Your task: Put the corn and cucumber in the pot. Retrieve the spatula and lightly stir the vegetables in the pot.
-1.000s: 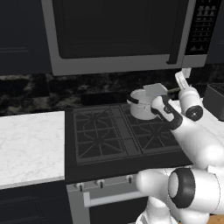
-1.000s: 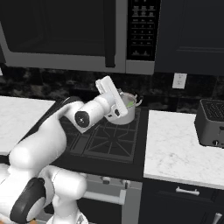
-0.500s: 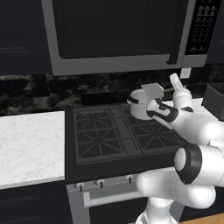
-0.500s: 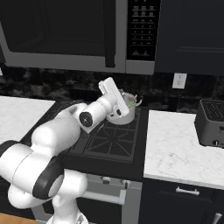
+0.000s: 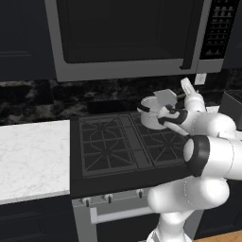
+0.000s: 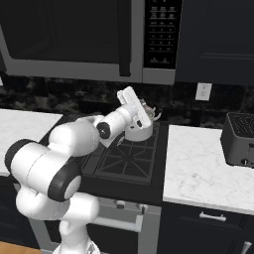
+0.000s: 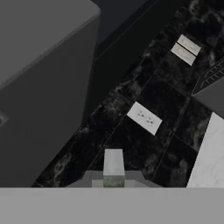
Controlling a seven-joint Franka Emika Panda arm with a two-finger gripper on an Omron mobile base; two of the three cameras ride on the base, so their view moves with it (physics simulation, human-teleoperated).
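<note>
Since the earlier frames the arm's big elbow joint has risen, now bulking higher in front of the stove (image 5: 118,142), while the hand has stayed up over the pot (image 5: 150,113) at the back right burner.

From the left in the left base view: a white marble worktop (image 5: 28,156) lies beside the black stove, and a microwave (image 5: 123,38) hangs above it. The silvery pot sits on the rear right grate, its short black handle pointing left. Just right of and above the pot's rim is the gripper (image 5: 165,97), tilted, with the spatula (image 5: 166,96) in it; the flat grey blade shows over the pot's mouth.

In the right base view the hand slants up over the pot (image 6: 139,131), which it partly hides. Further right come a second marble worktop (image 6: 203,168), a wall outlet (image 6: 203,91) and a dark toaster (image 6: 240,139).

The jaws are clamped on the spatula; the hand view shows its pale blade (image 7: 113,162) standing up between the tips against the dark stone backsplash. Whether the corn and cucumber lie in the pot cannot be told.
</note>
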